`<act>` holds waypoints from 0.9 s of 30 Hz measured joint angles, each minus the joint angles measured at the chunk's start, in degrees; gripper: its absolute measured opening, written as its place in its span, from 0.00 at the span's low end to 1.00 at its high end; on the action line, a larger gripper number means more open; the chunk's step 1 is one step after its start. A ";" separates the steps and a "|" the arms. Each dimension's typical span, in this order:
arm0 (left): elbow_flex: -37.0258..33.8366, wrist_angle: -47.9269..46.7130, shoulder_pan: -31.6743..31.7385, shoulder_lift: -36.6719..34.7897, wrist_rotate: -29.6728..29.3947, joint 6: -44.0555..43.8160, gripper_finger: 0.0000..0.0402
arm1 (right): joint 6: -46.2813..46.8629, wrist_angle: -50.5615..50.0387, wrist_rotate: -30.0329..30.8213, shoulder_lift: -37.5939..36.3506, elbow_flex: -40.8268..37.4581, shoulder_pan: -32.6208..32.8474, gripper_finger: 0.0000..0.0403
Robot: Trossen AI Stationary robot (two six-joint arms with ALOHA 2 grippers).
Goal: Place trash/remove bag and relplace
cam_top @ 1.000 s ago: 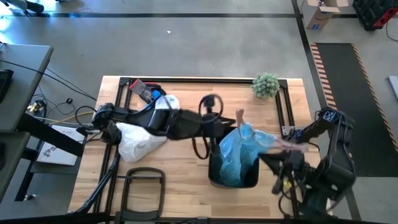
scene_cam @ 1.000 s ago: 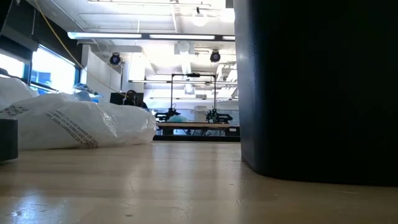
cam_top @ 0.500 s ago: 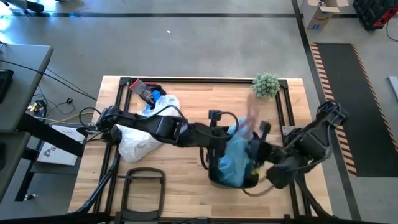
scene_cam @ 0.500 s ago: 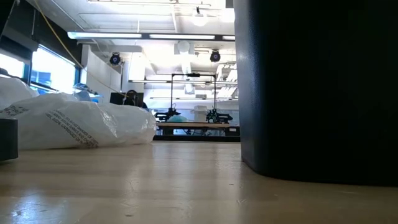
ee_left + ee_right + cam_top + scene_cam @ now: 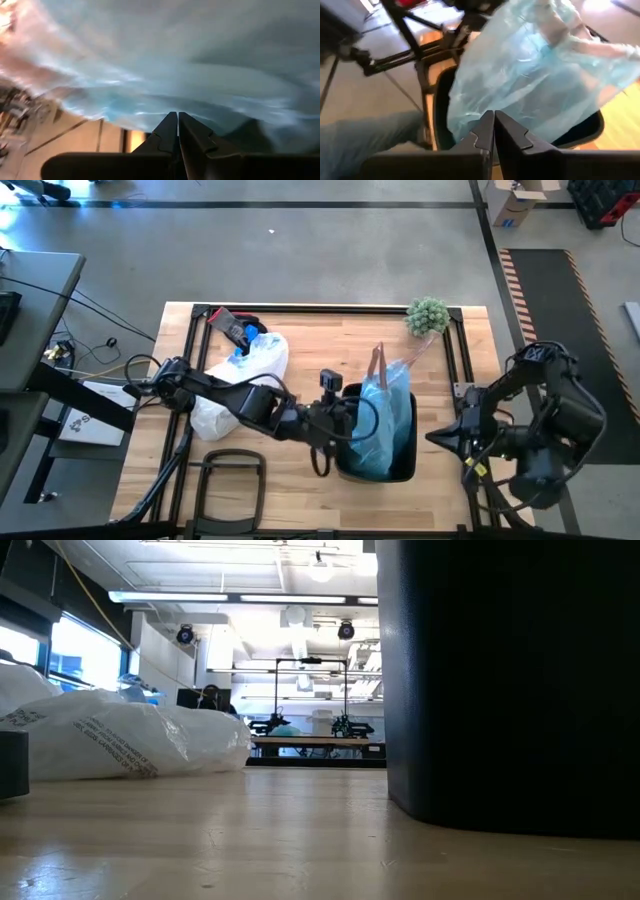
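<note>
The light-blue bag [image 5: 385,425] stands in the black bin [image 5: 345,465] at the table's middle. Its reddish tie [image 5: 378,365] sticks up, and a thin flap [image 5: 425,350] trails toward the plant. My left gripper [image 5: 345,415] is shut at the bin's left rim, with its tips [image 5: 177,117] right at the blue film [image 5: 190,60]. My right gripper [image 5: 438,438] is shut and stands apart, to the right of the bin. It faces the bag [image 5: 530,75] and the bin's rim [image 5: 440,115]. The trash is out of view. My left gripper comes level from the table's left, and its shut fingertips [image 5: 172,127] stand against the bag's left side [image 5: 150,100]. I cannot tell whether they touch the film or pinch a layer of it.
A whiter plastic bag [image 5: 235,395] lies at the left, under my left arm; the low view shows it too [image 5: 120,735]. A small green plant [image 5: 428,317] stands at the far right corner. A red-and-black item [image 5: 232,327] lies far left. The bin [image 5: 510,680] fills the low view's right.
My right gripper swung in to the bin's right side, then drew back toward the table's right edge. The bag's top had been stretched toward the right and now stands up over the bin. My left gripper has sunk toward the near edge, to the bin's left rim.
</note>
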 joint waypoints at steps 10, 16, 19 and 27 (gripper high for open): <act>0.02 -0.65 -5.88 -0.02 6.10 5.11 0.00 | 8.08 -0.36 12.83 -1.32 -12.66 -5.74 0.26; 0.02 -0.72 -6.29 -0.02 5.75 4.70 0.00 | 2.17 -0.43 15.26 -11.02 -14.41 -17.69 0.54; 0.02 -0.87 -6.26 -0.02 5.76 4.19 0.00 | -0.06 -0.43 11.68 -16.79 -14.97 -24.47 0.63; 0.02 -0.74 -6.18 -0.02 6.17 3.97 0.00 | -3.22 -0.47 -3.58 -26.14 -14.99 -37.58 0.66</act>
